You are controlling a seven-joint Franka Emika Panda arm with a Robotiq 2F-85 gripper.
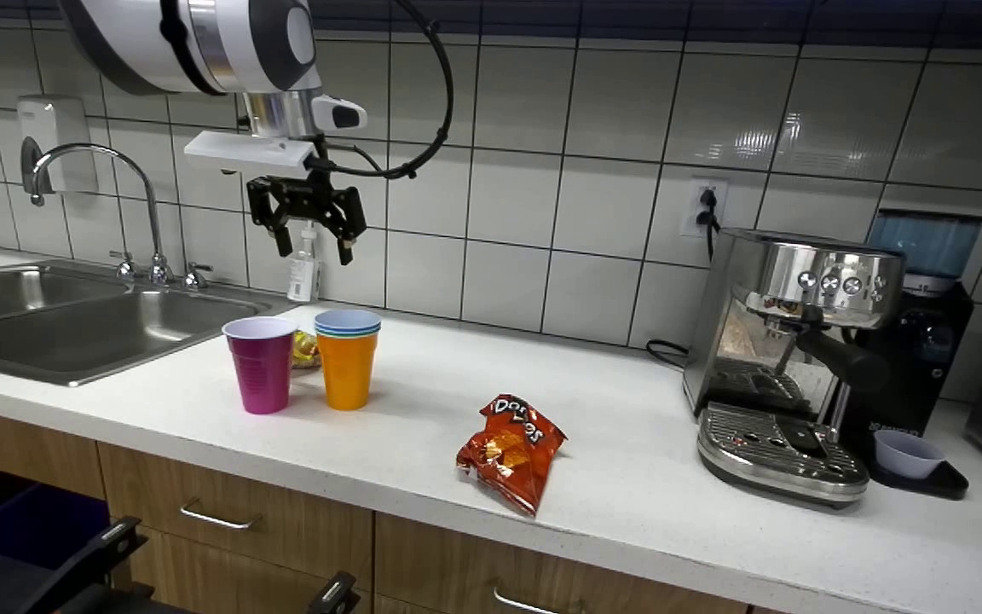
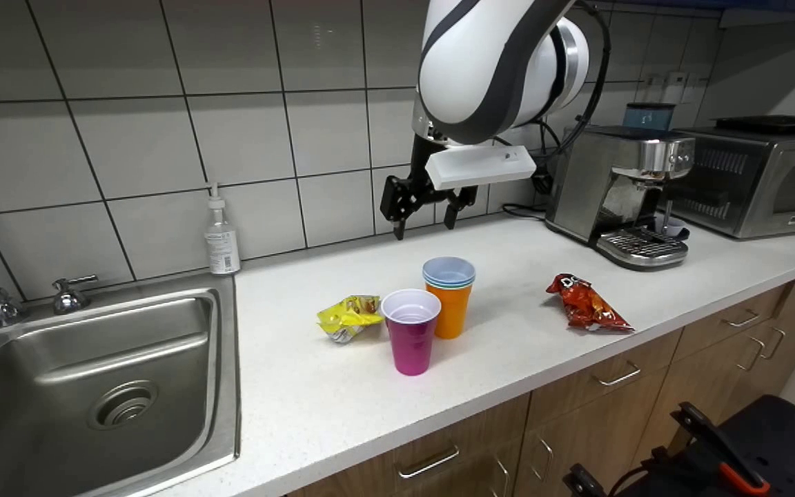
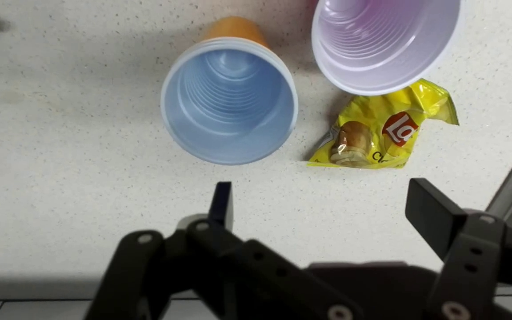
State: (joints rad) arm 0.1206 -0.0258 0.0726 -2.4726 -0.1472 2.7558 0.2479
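Observation:
My gripper [image 1: 315, 251] is open and empty. It hangs well above the white counter, fingers down, near the tiled wall, and it also shows in the wrist view [image 3: 320, 195]. Below it stand an upright orange cup [image 1: 348, 375] with blue cups nested in it and an upright magenta cup [image 2: 412, 345] with a pale inside. A yellow Lay's bag [image 3: 371, 129] lies beside the cups, mostly hidden behind them in an exterior view [image 1: 305, 351]. A red Doritos bag [image 1: 515, 448] lies apart, nearer the counter's front edge. The gripper touches nothing.
A steel sink [image 2: 225, 373] with a faucet [image 1: 150, 213] is at one end. A pump bottle [image 2: 221, 241] stands by the wall. An espresso machine [image 1: 785, 358], a grinder [image 1: 926, 324] and a microwave [image 2: 770, 179] stand at the other end. Drawers [image 1: 235, 477] are below.

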